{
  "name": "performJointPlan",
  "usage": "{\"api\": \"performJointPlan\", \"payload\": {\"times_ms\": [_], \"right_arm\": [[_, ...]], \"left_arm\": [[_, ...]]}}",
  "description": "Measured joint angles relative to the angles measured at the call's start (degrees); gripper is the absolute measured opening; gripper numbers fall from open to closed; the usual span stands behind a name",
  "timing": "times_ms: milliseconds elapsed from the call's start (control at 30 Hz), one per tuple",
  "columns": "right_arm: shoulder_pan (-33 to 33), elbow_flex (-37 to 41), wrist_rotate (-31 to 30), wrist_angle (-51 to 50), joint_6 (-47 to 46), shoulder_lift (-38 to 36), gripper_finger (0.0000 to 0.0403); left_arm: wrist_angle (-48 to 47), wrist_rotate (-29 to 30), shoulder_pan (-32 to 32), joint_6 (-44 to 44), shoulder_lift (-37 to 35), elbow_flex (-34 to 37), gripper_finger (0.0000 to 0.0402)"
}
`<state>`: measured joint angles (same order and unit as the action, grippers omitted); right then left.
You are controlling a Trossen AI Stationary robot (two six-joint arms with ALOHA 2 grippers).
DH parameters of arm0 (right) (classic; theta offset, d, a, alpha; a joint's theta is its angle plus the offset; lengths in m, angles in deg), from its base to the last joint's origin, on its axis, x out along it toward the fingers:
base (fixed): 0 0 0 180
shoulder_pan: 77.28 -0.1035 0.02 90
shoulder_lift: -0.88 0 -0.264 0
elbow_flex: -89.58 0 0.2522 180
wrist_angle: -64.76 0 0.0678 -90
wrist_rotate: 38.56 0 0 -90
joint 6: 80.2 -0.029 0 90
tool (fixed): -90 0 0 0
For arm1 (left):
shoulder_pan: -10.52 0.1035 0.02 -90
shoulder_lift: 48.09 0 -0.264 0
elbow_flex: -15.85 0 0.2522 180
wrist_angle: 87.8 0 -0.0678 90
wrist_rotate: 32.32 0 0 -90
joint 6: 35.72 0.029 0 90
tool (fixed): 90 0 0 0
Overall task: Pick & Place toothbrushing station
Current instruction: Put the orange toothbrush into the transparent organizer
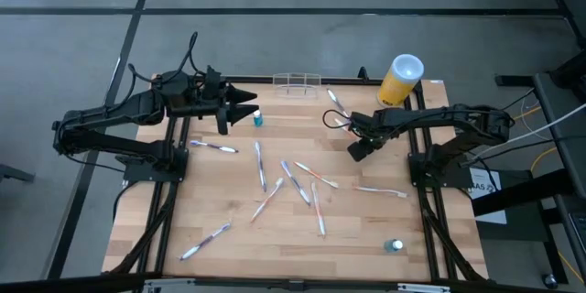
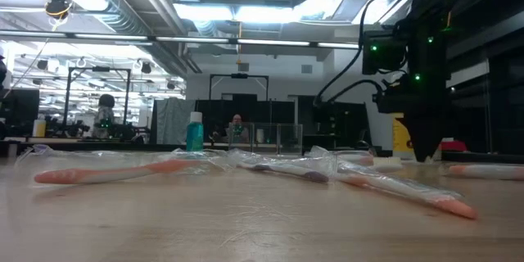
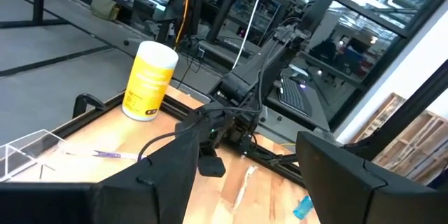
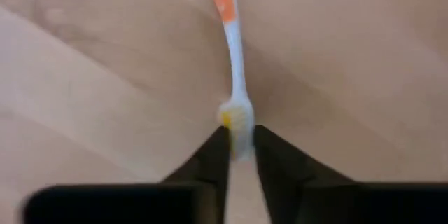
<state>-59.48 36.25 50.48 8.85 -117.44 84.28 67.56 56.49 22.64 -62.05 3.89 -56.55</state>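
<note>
High view shows the toothbrushing station (image 1: 298,83), a small see-through holder with thin pale edges, standing at the far edge of the bench (image 1: 229,256), about the middle of that edge; a tall yellow cylinder (image 1: 400,80) with a white top stands to its right, near the far right corner; a little teal bottle (image 1: 258,119) stands in front of the holder, a bit to the left; many toothbrushes (image 1: 297,183) lie scattered flat across the middle of the bench, some orange, some purple, and one purple one (image 1: 335,102) lies near the yellow cylinder; a small round thing (image 1: 395,246) sits near the front right corner.

The right claw (image 4: 240,147) is low over the bench, right of the middle; its two dark fingers are pinched on the bristle end of an orange toothbrush (image 4: 232,42), which lies on the wood; the left claw (image 1: 245,106) hangs above the bench on the left, just beside the teal bottle, its fingers wide apart with nothing between them.
</note>
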Motion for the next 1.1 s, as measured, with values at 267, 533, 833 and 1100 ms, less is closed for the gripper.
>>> {"api": "performJointPlan", "payload": {"times_ms": [267,533,833,1100], "right_arm": [[-3.0,-0.1,10.8,4.2,-1.3,-1.3,0.0004],[-7.1,-10.5,25.2,11.7,-5.7,-8.6,0.0002],[-6.3,-18.5,38.4,36.2,-23.7,-9.6,0.0001],[-3.3,-18.3,41.5,48.6,-37.7,-8.8,0.0]], "left_arm": [[0.0,0.0,0.0,0.6,0.0,0.0,0.0235],[-1.7,0.7,0.0,1.0,0.0,0.0,0.0235],[-0.4,3.4,-6.8,20.7,4.6,-2.2,0.0235],[-6.0,25.2,-16.5,52.7,9.8,-11.8,0.0235]]}}
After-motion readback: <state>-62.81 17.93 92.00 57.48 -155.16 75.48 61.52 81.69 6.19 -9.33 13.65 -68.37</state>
